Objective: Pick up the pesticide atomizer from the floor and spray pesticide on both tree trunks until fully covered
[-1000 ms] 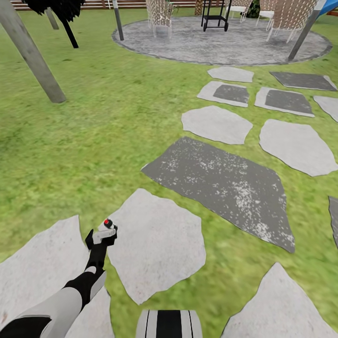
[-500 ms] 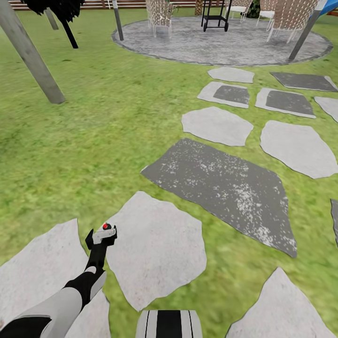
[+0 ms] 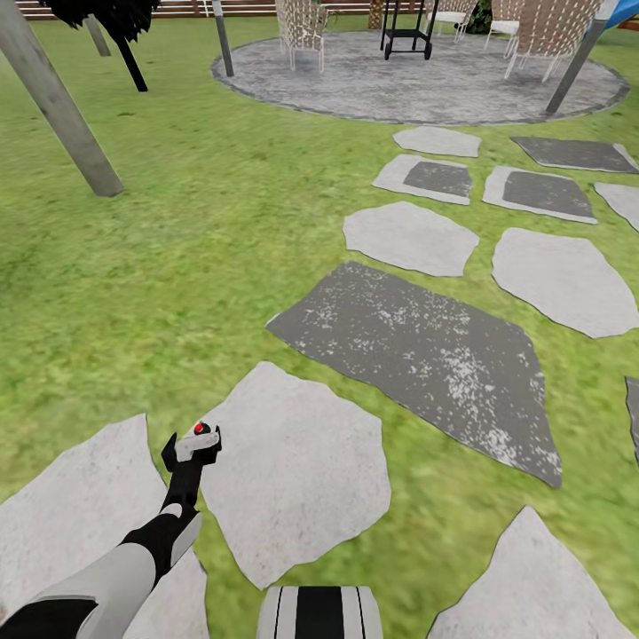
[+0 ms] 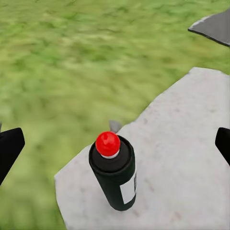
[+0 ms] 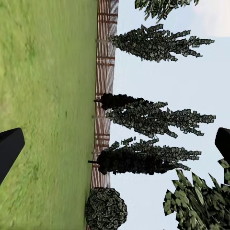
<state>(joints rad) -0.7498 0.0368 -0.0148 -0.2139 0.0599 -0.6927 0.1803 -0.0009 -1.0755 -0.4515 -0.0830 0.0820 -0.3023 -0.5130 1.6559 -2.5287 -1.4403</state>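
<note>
The pesticide atomizer point(image 4: 113, 171) stood upright on a pale grey stepping stone point(image 3: 297, 470), near that stone's edge where it met the grass. It was a small black cylinder with a pale label patch low on its side and a round red tip on top; in the head view its black top and red tip point(image 3: 201, 434) showed right at my left gripper.

My left arm point(image 3: 115, 568) reached forward and down from the lower left corner of the head view toward that stone, white forearm sleeve giving way to a black wrist. My left gripper point(image 3: 191, 446) sat at the atomizer with its fingers spread wide: in the left wrist view the two black fingertips point(image 4: 9, 148) stood far out on either side of the bottle, well apart from it and not touching it.

My right gripper was spread just as wide, one black fingertip point(image 5: 8, 149) at each side of the right wrist view, holding nothing, aimed at lawn, a brown slatted fence point(image 5: 104, 91) and dark narrow cypresses point(image 5: 148, 115) against pale sky.

Beyond the stone lay a dark, speckled, rough slab point(image 3: 422, 355), then more flat stones, pale and dark, leading to a round grey paved patio point(image 3: 417, 80) with woven chairs point(image 3: 302, 25). Away to the left of the stone, across mottled green lawn point(image 3: 160, 257), rose a straight grey-brown tree trunk point(image 3: 58, 106).
</note>
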